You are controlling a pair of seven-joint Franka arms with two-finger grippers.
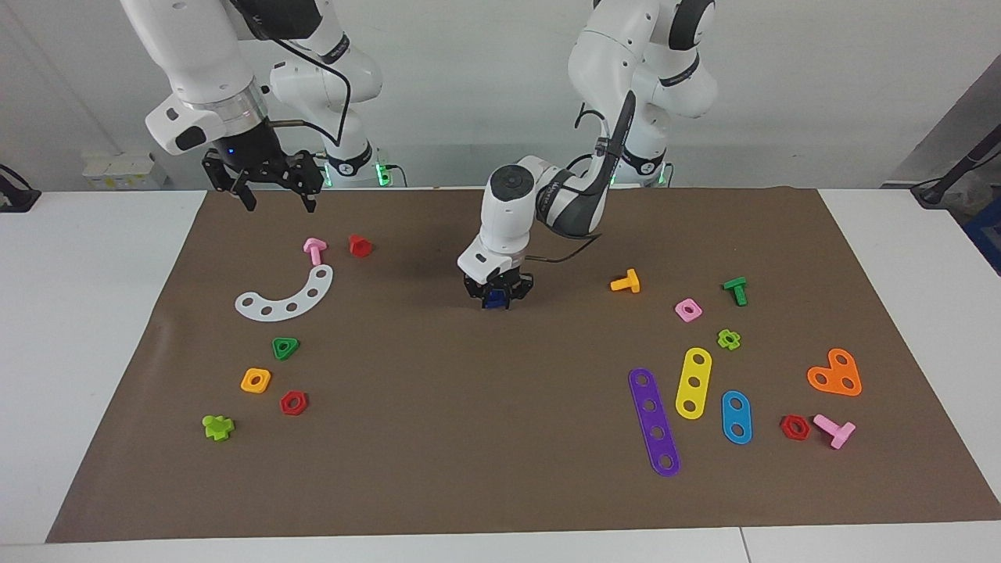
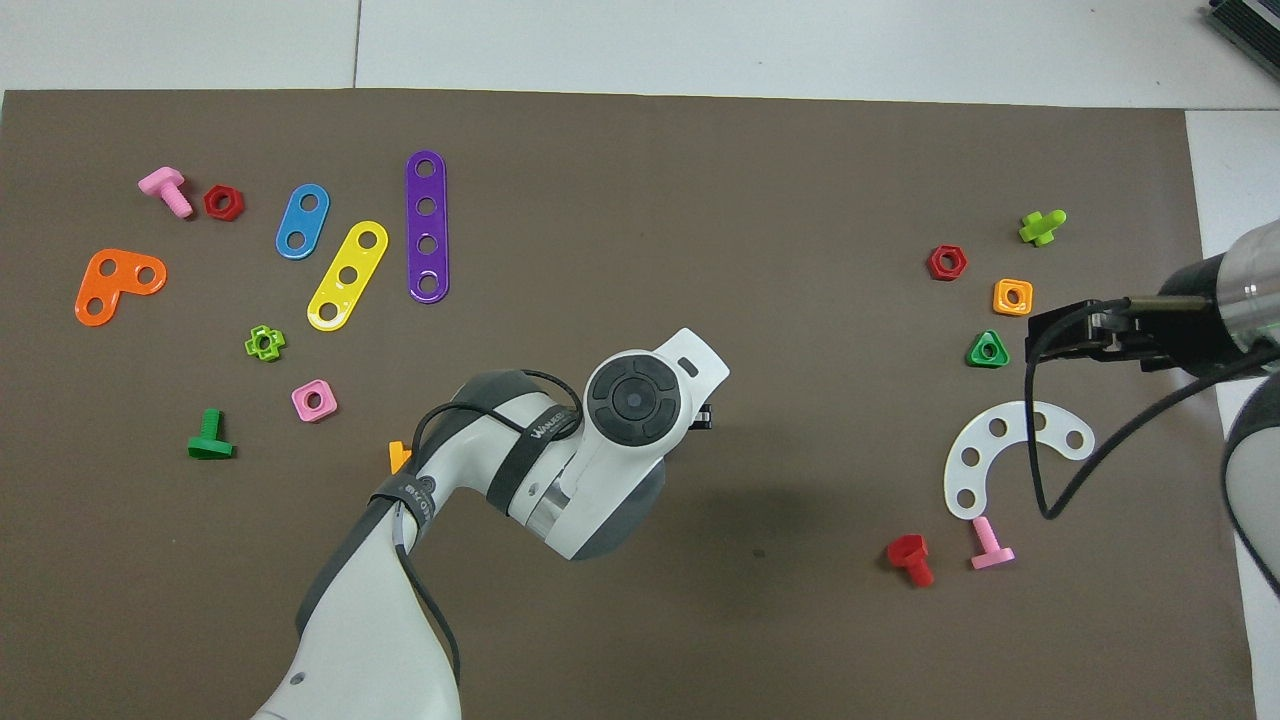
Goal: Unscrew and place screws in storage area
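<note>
At the middle of the brown mat (image 1: 500,438), my left gripper (image 1: 496,299) is down at the surface and closing on the small royal-blue screw (image 1: 493,297). In the overhead view the left wrist (image 2: 632,400) hides the screw. The storage area (image 1: 278,375) is the bare patch of mat amid the green triangular nut (image 1: 285,347), the orange square nut (image 1: 256,380) and the red hexagonal nut (image 1: 293,403), toward the right arm's end. My right gripper (image 1: 278,205) hangs open and raised over the mat's edge close to the robots, holding nothing.
A white curved plate (image 1: 285,297), a pink screw (image 1: 314,250) and a red screw (image 1: 359,245) lie near the storage area, with a lime cross piece (image 1: 218,427) farther out. Toward the left arm's end lie purple (image 1: 654,421), yellow (image 1: 693,382) and blue (image 1: 736,417) strip plates, plus other nuts and screws.
</note>
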